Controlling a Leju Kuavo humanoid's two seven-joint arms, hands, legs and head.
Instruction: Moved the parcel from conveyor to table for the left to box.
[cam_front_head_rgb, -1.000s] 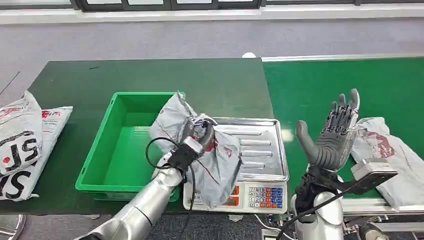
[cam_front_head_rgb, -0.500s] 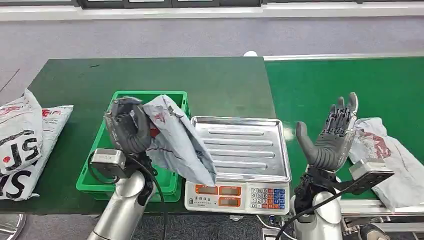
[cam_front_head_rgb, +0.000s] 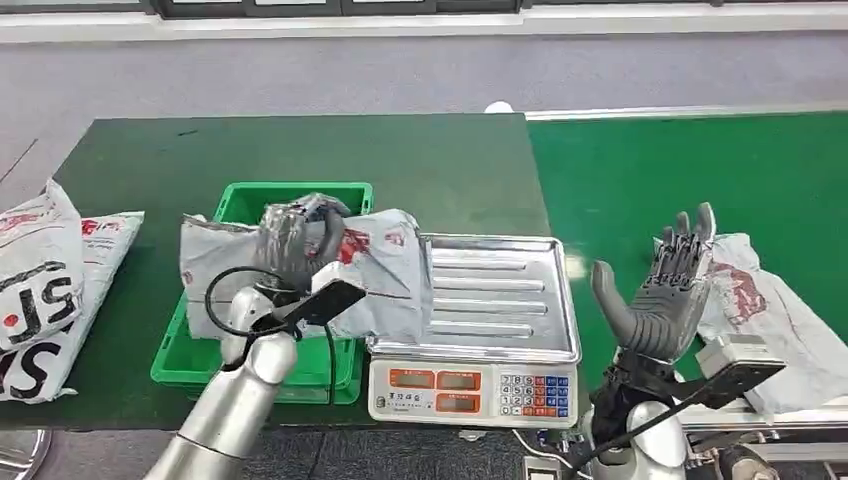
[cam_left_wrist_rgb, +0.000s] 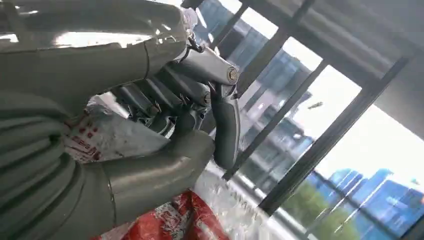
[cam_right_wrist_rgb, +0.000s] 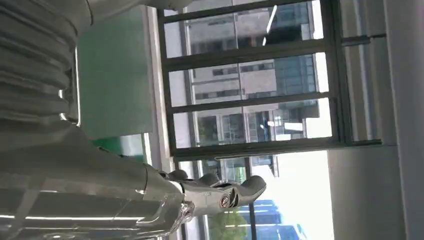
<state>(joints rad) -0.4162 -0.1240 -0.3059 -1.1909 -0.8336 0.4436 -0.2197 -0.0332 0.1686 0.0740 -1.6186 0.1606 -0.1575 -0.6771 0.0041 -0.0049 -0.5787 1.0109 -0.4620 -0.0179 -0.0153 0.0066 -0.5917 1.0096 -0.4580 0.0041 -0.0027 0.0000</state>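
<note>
We see the grey parcel with red print held up in the centre-left of the head view, stretched out flat over the middle of the green box from side to side and overlapping the left edge of the steel pan of the scale. The left hand grips it from the front, dark fingers curled over the parcel's upper edge, the silver forearm rising from the lower left of the frame with a black cable looping beside the wrist. In the left wrist view we see that same hand's fingers and thumb closed around crumpled grey plastic with red lettering. The box sits on the dark green table; what we can see of its inside, at the far and near ends, is bare green, and the middle is hidden behind the parcel. The scale's pan carries nothing apart from the parcel's overlapping edge. At the lower right of the head view the right hand stands upright with its fingers spread and nothing in it. Just to its right another grey parcel lies on the brighter green conveyor. At the far left edge, two white bags with black and red print rest on the table.
</note>
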